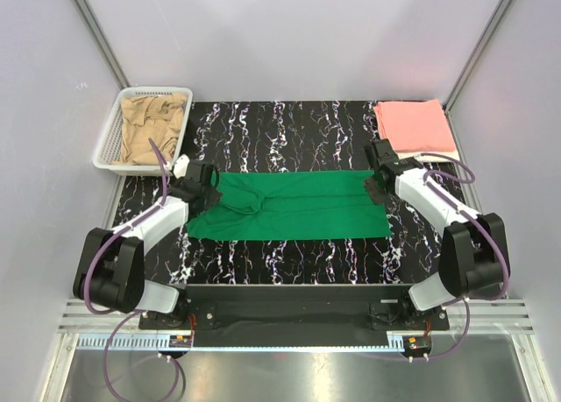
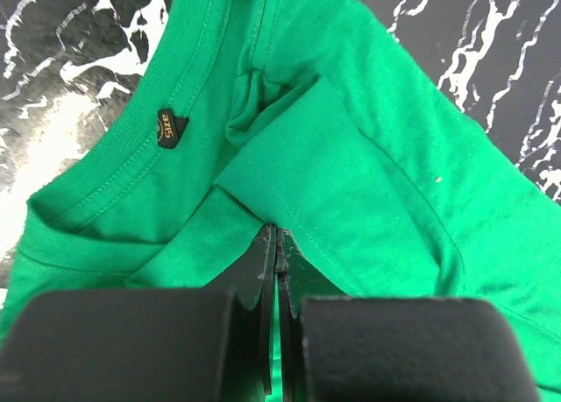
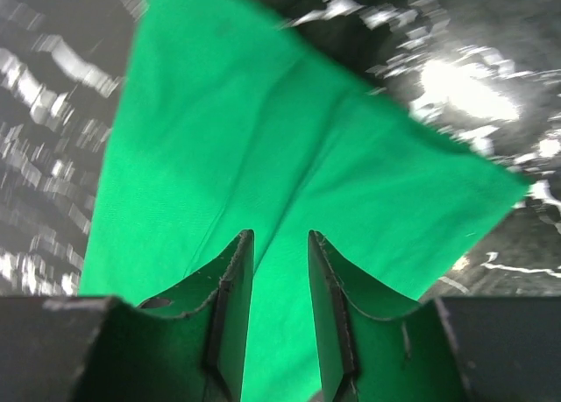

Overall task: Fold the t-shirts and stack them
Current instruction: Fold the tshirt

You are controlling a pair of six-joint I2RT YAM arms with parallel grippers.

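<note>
Cloth is pinched in my left gripper [image 1: 209, 187]: its fingers are pressed together on the green t-shirt [image 1: 298, 208] beside the collar [image 2: 114, 148], so that end cannot slide. The shirt lies as a long band across the middle of the desk [image 1: 289, 130], collar toward the left edge. My right gripper [image 1: 372, 185] sits at the hem end, fingers parted and holding nothing; I judge it is placed to take that end for the next fold. The salmon pink t-shirt [image 1: 414, 126] lies folded at the far right corner, likely the stack's base. The tan-beige t-shirt [image 1: 153, 122] lies crumpled in the basket [image 1: 110, 144] at the far left corner.
</note>
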